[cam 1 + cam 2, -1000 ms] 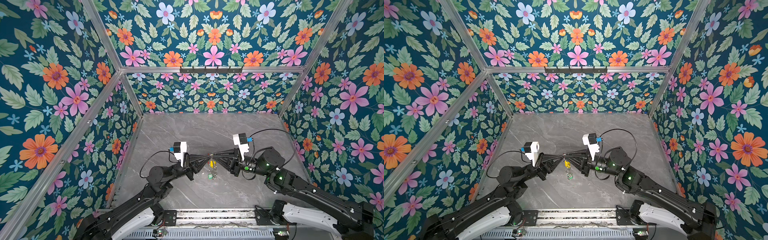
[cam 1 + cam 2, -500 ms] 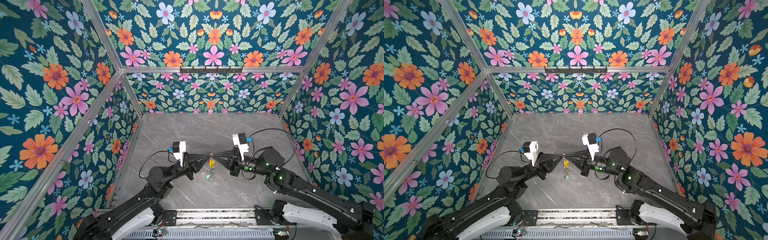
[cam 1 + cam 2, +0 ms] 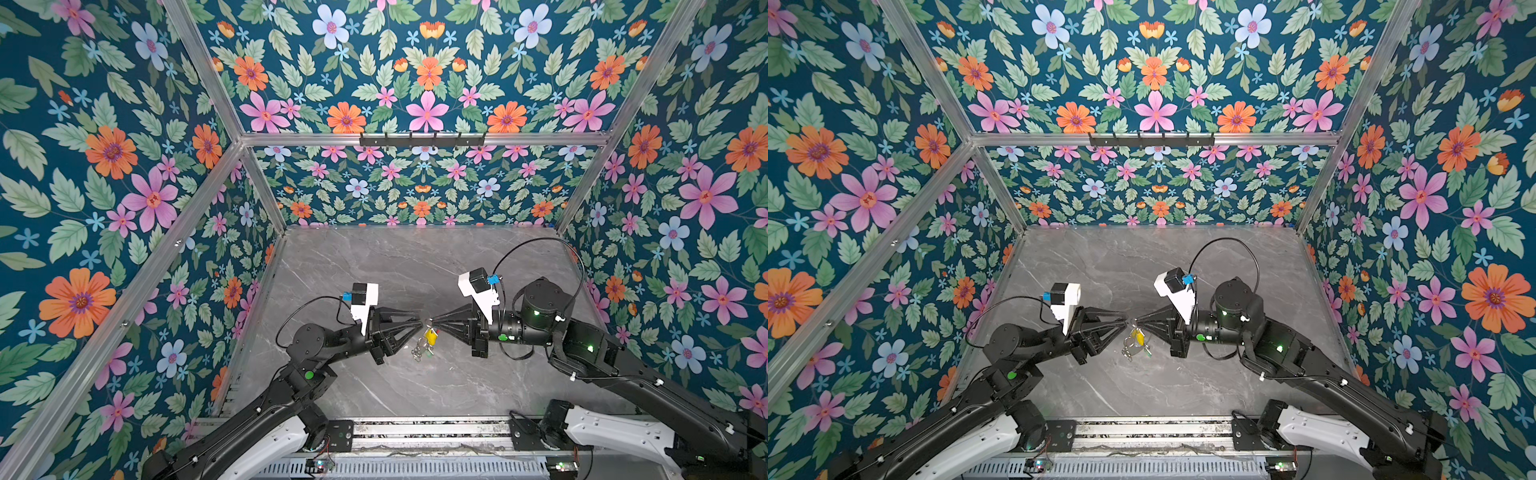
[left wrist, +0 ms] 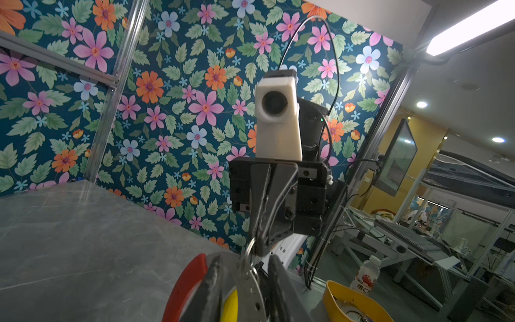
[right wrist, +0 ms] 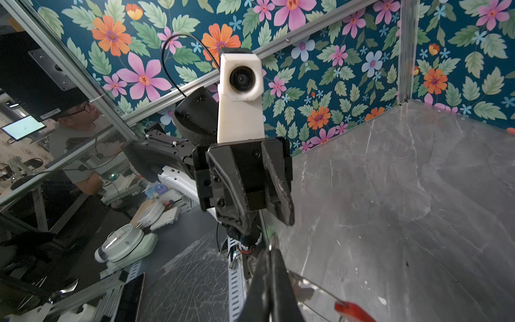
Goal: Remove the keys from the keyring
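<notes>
**One pinch on a thin wire: the keyring may slip or turn**

The right jaws are closed on the bare wire of the keyring (image 4: 187, 284). Its red sleeve (image 5: 351, 311) curves away to one side of them. The left jaws stand a little apart, tip to tip with the right ones and almost touching them. The wire passes between them, but I cannot tell if they press on it.

The keys (image 3: 431, 336) hang just under the place where the two pairs of jaws meet. The yellow tag (image 3: 1138, 337) is nearest the tips, and the split rings (image 3: 417, 351) and green tag (image 3: 429, 353) are lower. The lowest ring is well clear of the table (image 3: 374, 270). I judge that both keys are on the keyring and none is off yet.

The risks as I judge them:
- The full weight now seems to hang from one narrow pinch, so the wire could turn or slide in the right jaws.
- If the keyring swings, the keys could run along it toward the sleeve, away from where they can come off.
- The tips are very close, so a new grasp by the left jaws could hit the right jaws or catch a split ring.

One second ago the left jaws were closed and the right ones slightly parted. Now this is reversed, so the hold has passed to the right. Both arms have hardly moved, and the keys hang under the tips as before.
</notes>
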Available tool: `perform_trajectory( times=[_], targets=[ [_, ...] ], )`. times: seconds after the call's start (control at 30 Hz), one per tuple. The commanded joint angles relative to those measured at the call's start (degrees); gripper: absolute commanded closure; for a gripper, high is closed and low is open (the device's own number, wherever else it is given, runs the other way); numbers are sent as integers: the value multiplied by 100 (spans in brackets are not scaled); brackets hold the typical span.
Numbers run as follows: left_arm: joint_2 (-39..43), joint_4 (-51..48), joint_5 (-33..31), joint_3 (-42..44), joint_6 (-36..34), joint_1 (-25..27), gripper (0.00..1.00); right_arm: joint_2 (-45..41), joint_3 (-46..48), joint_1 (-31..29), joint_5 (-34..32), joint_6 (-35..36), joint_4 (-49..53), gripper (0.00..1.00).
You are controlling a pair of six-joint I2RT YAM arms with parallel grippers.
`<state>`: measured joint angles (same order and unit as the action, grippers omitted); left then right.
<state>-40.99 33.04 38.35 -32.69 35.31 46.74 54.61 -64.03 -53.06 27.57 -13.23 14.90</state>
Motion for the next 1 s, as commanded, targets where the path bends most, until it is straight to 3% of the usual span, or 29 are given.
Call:
perform_trajectory(
  times=[0.0, 0.2, 0.97],
  targets=[
    [-5, -1006, 463, -248, -378, 2, 73, 49, -241, 89, 423, 515, 778, 100],
    [-222, -1596, 832, -618, -582, 2, 72, 189, -520, 173, 787, 749, 1222, 100],
    [-685, -1371, 1442, -871, -404, 2, 80, 348, -744, 315, 1044, 1042, 1718, 100]
  ],
)
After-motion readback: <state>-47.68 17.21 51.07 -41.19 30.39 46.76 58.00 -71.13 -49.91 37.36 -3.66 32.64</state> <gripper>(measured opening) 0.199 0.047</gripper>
